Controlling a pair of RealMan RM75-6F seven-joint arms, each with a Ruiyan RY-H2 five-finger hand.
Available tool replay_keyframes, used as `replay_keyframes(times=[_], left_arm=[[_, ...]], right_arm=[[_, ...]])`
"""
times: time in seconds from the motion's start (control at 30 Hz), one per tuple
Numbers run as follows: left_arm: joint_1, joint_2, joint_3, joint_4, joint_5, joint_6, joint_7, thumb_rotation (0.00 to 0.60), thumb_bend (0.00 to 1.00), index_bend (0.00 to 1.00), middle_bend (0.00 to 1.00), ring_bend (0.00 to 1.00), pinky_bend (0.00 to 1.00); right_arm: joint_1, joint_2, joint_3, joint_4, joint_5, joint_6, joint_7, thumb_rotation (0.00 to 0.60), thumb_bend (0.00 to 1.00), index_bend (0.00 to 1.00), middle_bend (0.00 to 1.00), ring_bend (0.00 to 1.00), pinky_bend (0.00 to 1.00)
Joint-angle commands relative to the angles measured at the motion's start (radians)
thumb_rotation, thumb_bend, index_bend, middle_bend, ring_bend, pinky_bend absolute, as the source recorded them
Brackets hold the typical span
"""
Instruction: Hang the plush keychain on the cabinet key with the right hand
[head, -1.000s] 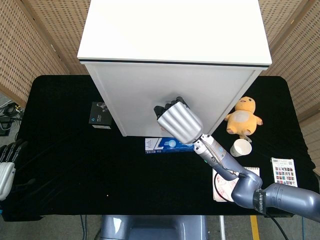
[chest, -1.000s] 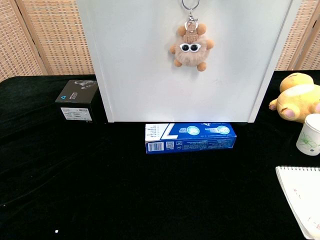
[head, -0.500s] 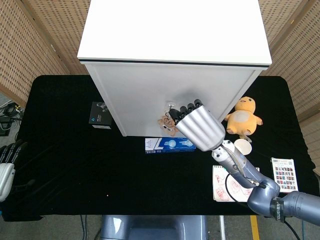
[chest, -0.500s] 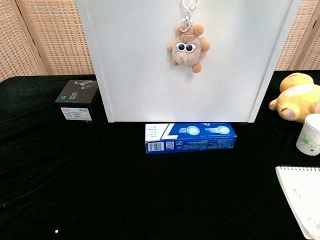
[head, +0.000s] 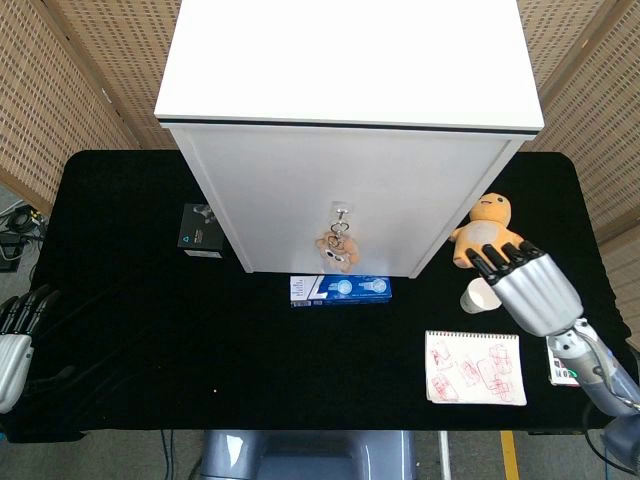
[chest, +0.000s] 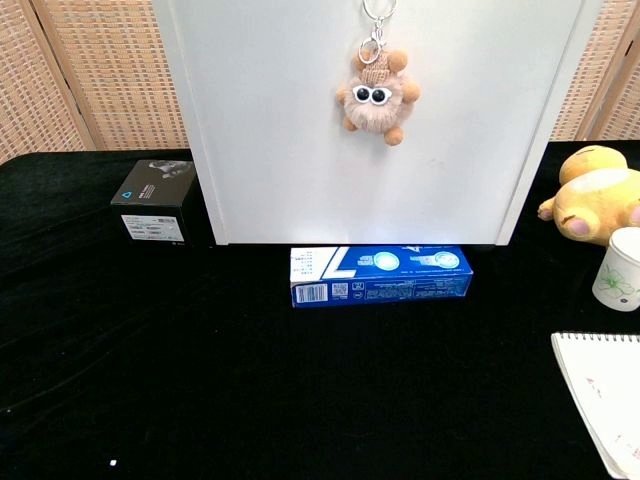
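Plush keychain (chest: 376, 96) hangs by its ring from the cabinet key (head: 342, 211) on the white cabinet (head: 345, 190) front. Right hand (head: 528, 284) hovers off to the side above the paper cup (chest: 620, 270), fingers spread, empty. Left hand (head: 14, 345) rests open at the table (head: 150, 340) edge.

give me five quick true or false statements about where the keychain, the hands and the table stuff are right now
1. The plush keychain hangs on the front of the white cabinet. True.
2. The right hand grips the keychain. False: it is away at the right, near the paper cup, holding nothing.
3. The blue box lies on the table in front of the cabinet. True.
4. The yellow plush toy sits left of the cabinet. False: it sits to the right.
5. The left hand rests on the black box. False: it is at the table's left edge, far from the box.
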Motion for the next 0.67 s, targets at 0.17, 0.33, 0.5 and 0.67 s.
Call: replay_keyframes(times=[0.17,0.33,0.5,0.67], left_arm=[[0.005,-0.008,-0.001,0.005,0.002,0.009,0.017,0.600,0.00,0.00,0.00,0.00,0.00],[0.008,-0.023,-0.011,0.018,-0.007,0.022,0.050,0.600,0.00,0.00,0.00,0.00,0.00],[0.016,-0.050,-0.029,0.050,-0.007,0.059,0.086,0.600,0.00,0.00,0.00,0.00,0.00],[0.019,-0.055,-0.033,0.066,0.000,0.070,0.070,0.600,0.00,0.00,0.00,0.00,0.00]], right_arm=[[-0.141,-0.008,-0.046,-0.028,0.235,-0.139,0.068,0.600,0.00,0.03,0.05,0.04,0.10],[-0.197,0.030,-0.054,-0.214,0.302,-0.167,0.098,0.600,0.00,0.00,0.00,0.00,0.00],[-0.240,0.018,-0.053,-0.287,0.321,-0.147,0.078,0.600,0.00,0.00,0.00,0.00,0.00],[-0.262,0.008,-0.050,-0.297,0.320,-0.140,0.069,0.600,0.00,0.00,0.00,0.00,0.00]])
